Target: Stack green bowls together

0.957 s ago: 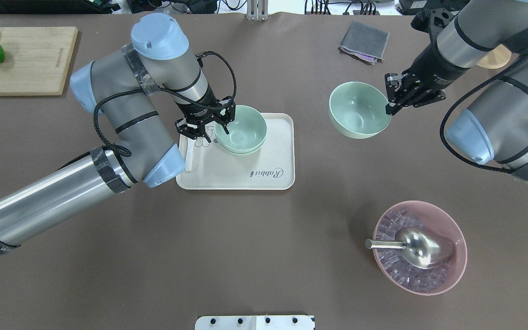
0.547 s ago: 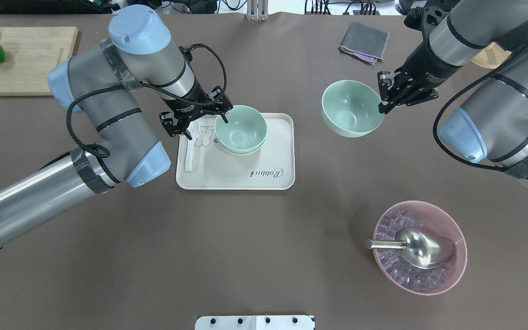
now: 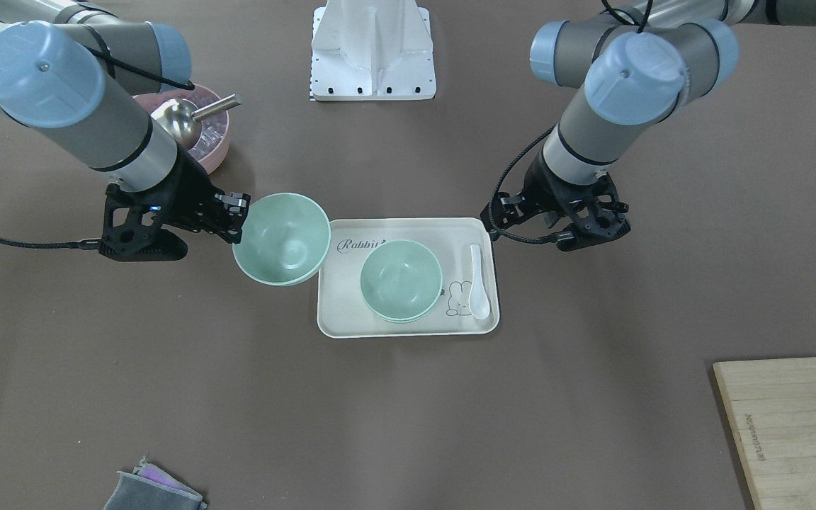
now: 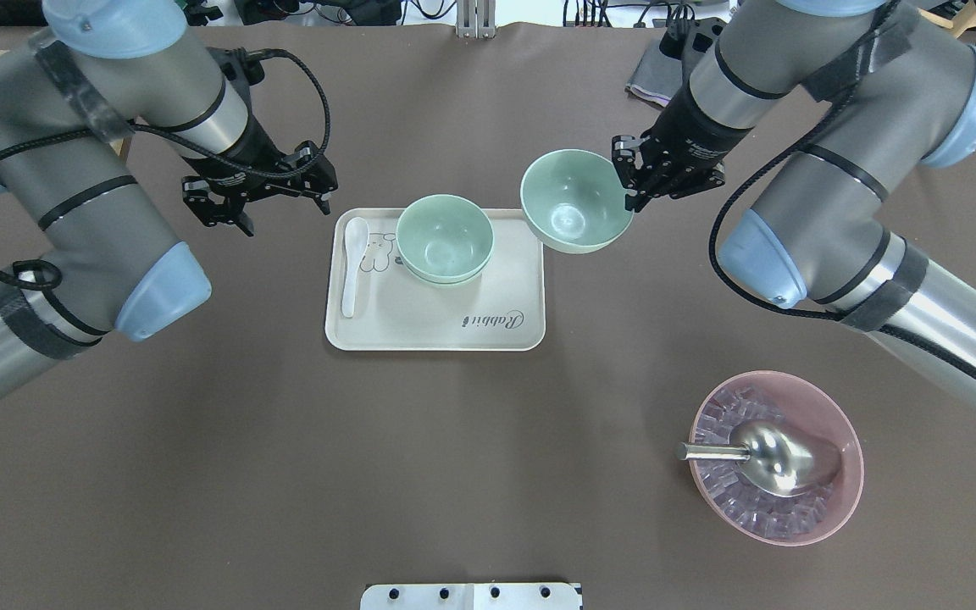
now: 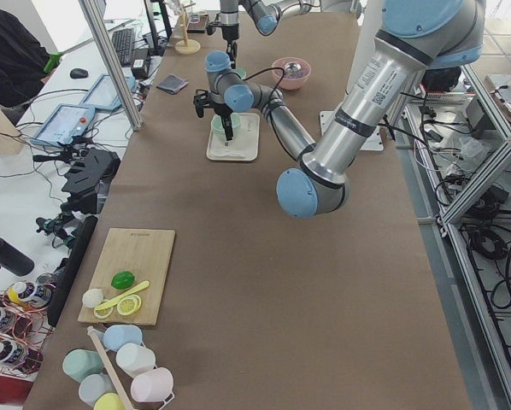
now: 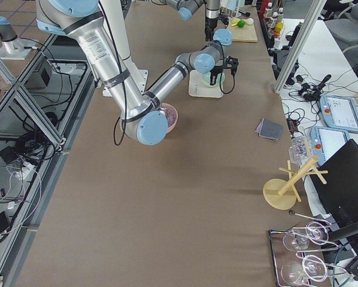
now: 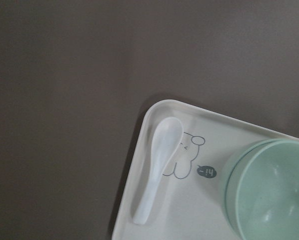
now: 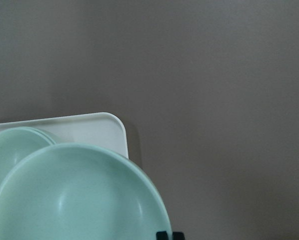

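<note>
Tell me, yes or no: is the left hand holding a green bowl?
No, the left hand hangs open and empty beside the tray.

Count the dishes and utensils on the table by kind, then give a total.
Cream rectangular tray: 1
Pale mint-green round plastic bowls: 3 (one in the right tool, two nested on the tray)
Pink translucent bowl: 1
Metal scoop: 1
Small white spoon: 1
Total: 7, not counting the yellow knife or the mugs and glasses on the racks

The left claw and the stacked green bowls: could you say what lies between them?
The white spoon lies on the tray between the left claw and the stacked green bowls, per the overhead view.
</note>
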